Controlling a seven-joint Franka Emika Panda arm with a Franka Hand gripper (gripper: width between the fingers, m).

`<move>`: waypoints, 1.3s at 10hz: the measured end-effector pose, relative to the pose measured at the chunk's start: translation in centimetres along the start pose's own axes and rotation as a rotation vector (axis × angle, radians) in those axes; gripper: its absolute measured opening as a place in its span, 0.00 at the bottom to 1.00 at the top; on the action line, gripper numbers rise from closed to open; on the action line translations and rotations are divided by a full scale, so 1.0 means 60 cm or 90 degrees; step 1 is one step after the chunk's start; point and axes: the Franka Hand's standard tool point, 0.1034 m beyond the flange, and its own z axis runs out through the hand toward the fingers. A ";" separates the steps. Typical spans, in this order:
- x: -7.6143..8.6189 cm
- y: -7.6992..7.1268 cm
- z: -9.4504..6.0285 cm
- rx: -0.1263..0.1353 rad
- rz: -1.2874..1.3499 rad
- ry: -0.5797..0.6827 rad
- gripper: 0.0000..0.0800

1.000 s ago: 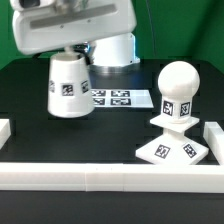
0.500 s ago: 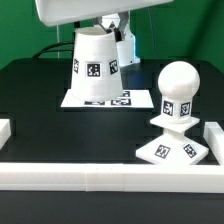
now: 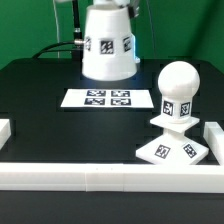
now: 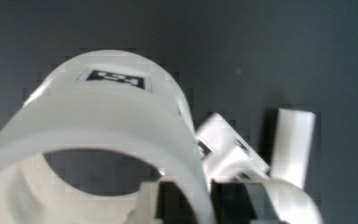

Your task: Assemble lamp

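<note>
The white tapered shade (image 3: 108,42) hangs in the air above the far side of the table, over the marker board (image 3: 108,98), with tags on its side. The gripper (image 4: 204,198) is shut on the shade's rim wall, one finger inside and one outside. In the exterior view the gripper is hidden above the shade at the picture's top edge. The shade (image 4: 105,110) fills the lower left of the wrist view. The round-topped bulb (image 3: 179,85) stands upright on the flat square base (image 3: 175,150) at the exterior view's right, apart from the shade.
A long white border rail (image 3: 100,175) runs along the table's front edge. Short rail pieces sit at the exterior view's left (image 3: 5,130) and right (image 3: 212,135). The black table top lies beneath the shade.
The shade, held in the gripper, has risen off the table and moved toward the exterior view's right, from left of the marker board to above it.
</note>
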 end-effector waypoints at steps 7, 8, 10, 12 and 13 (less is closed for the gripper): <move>0.085 -0.130 -0.016 -0.004 0.014 0.020 0.06; 0.090 -0.131 0.007 -0.005 0.014 0.014 0.06; 0.096 -0.131 0.041 -0.008 0.013 0.011 0.06; 0.101 -0.123 0.080 -0.010 0.015 0.007 0.06; 0.104 -0.121 0.091 -0.011 0.017 0.007 0.06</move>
